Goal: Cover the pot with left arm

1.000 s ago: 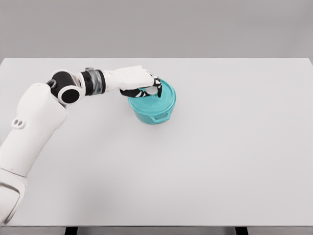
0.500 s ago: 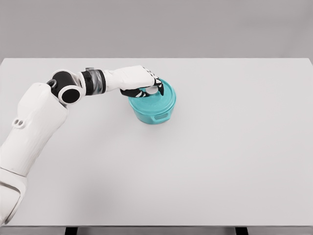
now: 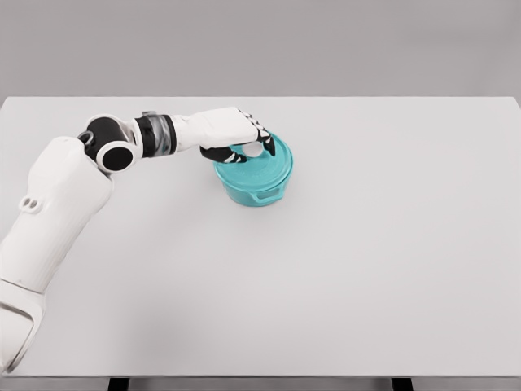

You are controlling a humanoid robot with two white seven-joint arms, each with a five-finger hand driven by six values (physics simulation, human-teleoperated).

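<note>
A teal pot (image 3: 257,190) stands on the white table (image 3: 366,269), left of centre towards the back. Its teal lid (image 3: 273,167) lies flat on the rim, and the lid's small white knob (image 3: 256,150) shows. My left hand (image 3: 244,145) hovers just over the lid's left part, reaching in from the left. Its fingers (image 3: 266,140) are spread around the knob, with the thumb on the near-left side, and do not clamp it. The right arm is out of view.
A side handle (image 3: 269,195) sticks out of the pot towards the front. My left forearm (image 3: 155,135) stretches low over the table from the shoulder at the left edge.
The fingers pinched the knob a second ago. They have since loosened and spread, and the hand has risen slightly. The lid stays on the pot.
</note>
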